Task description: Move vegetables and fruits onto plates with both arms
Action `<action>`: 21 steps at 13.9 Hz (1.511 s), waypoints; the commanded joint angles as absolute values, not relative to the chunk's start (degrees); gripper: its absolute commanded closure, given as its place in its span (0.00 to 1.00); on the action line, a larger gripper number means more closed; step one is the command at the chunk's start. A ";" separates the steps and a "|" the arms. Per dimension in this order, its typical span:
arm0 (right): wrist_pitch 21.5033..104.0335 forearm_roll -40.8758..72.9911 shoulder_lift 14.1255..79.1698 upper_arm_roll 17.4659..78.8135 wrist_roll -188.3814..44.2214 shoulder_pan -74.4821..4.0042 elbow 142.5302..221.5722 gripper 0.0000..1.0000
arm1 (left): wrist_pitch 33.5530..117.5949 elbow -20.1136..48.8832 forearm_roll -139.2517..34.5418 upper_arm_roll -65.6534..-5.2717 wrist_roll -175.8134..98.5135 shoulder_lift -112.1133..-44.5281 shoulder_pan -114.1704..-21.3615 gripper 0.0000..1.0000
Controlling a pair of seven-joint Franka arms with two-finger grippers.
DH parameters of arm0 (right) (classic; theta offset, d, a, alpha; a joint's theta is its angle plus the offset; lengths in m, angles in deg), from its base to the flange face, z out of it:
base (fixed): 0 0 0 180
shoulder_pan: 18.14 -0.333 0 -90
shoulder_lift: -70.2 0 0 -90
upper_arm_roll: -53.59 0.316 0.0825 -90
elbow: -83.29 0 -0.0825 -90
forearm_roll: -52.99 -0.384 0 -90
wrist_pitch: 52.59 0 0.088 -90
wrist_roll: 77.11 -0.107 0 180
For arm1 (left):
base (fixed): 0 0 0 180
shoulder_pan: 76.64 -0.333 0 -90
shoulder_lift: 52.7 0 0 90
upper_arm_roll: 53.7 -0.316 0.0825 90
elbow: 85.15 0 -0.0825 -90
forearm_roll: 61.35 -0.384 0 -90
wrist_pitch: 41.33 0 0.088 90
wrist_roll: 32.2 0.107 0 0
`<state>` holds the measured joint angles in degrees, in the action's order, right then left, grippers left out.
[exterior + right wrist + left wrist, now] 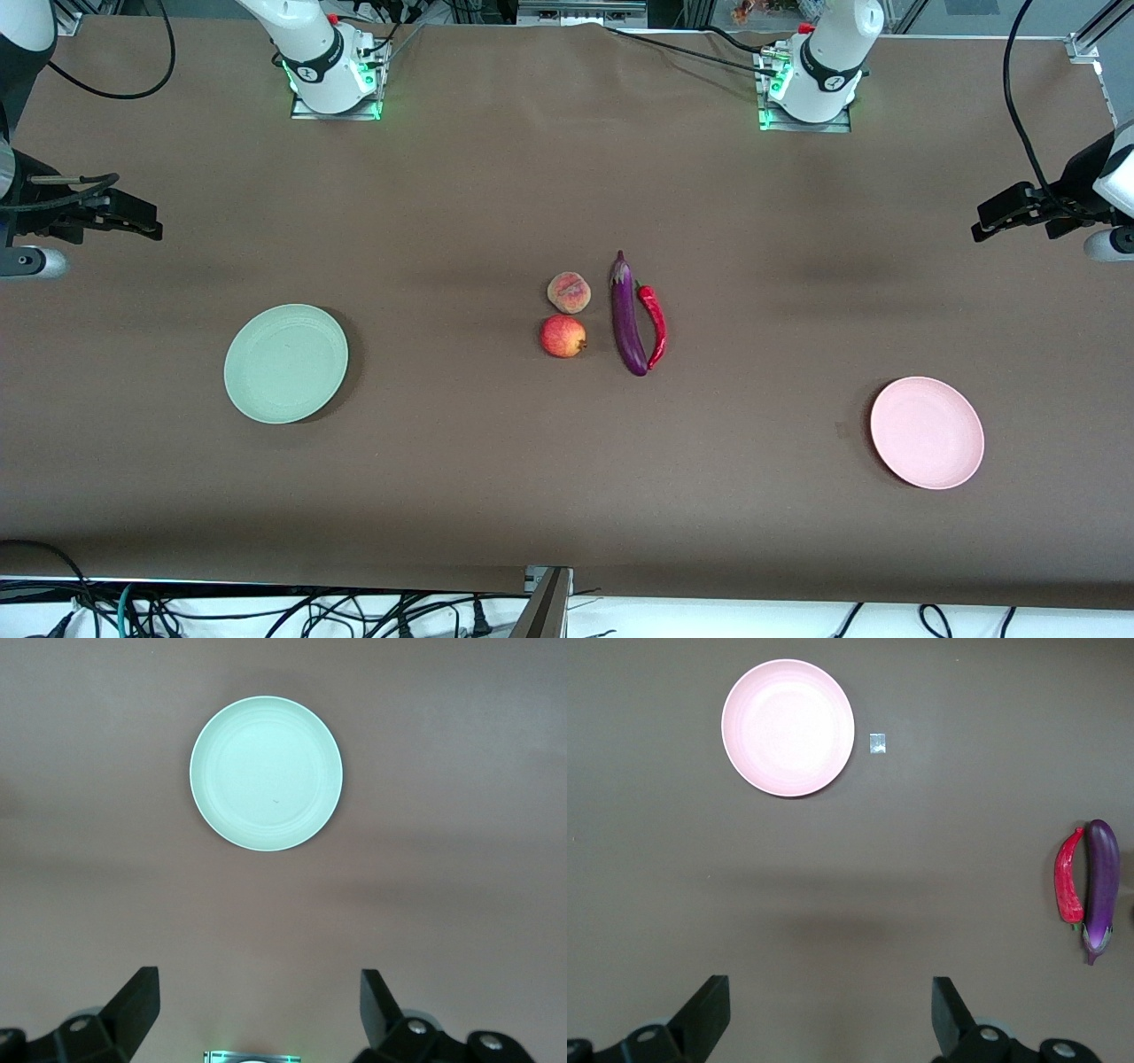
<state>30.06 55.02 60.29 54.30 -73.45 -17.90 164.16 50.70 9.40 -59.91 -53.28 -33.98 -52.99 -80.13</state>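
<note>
A purple eggplant [627, 317] and a red chili pepper [655, 325] lie side by side at the table's middle; both also show in the left wrist view, the eggplant [1101, 888] and the chili [1068, 888]. Beside them lie a peach [569, 292] and, nearer the camera, a red-yellow apple [563, 337]. The mint green plate [286, 363] [266, 773] lies toward the right arm's end, the pink plate [927, 432] [788, 727] toward the left arm's end. Both plates are bare. My left gripper [997, 221] [830, 1014] and right gripper [137, 221] [260, 1010] are open, empty, raised at the table's ends.
A small pale tag [878, 743] lies on the brown cloth beside the pink plate. The arm bases [335, 80] [811, 84] stand along the table's back edge. Cables hang below the front edge [266, 611].
</note>
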 commanded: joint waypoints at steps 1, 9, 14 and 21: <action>30.38 54.13 60.62 54.29 -73.42 -17.62 164.50 0.00 | 50.77 8.63 -59.68 -52.82 -33.26 -52.96 -80.51 0.00; 30.38 54.13 60.62 54.38 -73.51 -17.79 164.50 0.00 | 50.08 8.63 -59.24 -52.65 -34.05 -52.96 -80.24 0.00; 30.38 54.13 60.62 54.38 -73.51 -17.79 164.50 0.00 | 50.17 8.63 -59.24 -52.56 -34.04 -53.05 -79.89 0.00; 30.38 54.05 60.62 54.38 -73.51 -17.79 164.50 0.00 | 50.17 8.63 -59.33 -52.21 -34.04 -53.31 -79.54 0.00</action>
<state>30.06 55.01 60.27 54.31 -73.45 -17.91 164.16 50.85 9.40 -59.91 -52.35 -33.97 -53.09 -79.57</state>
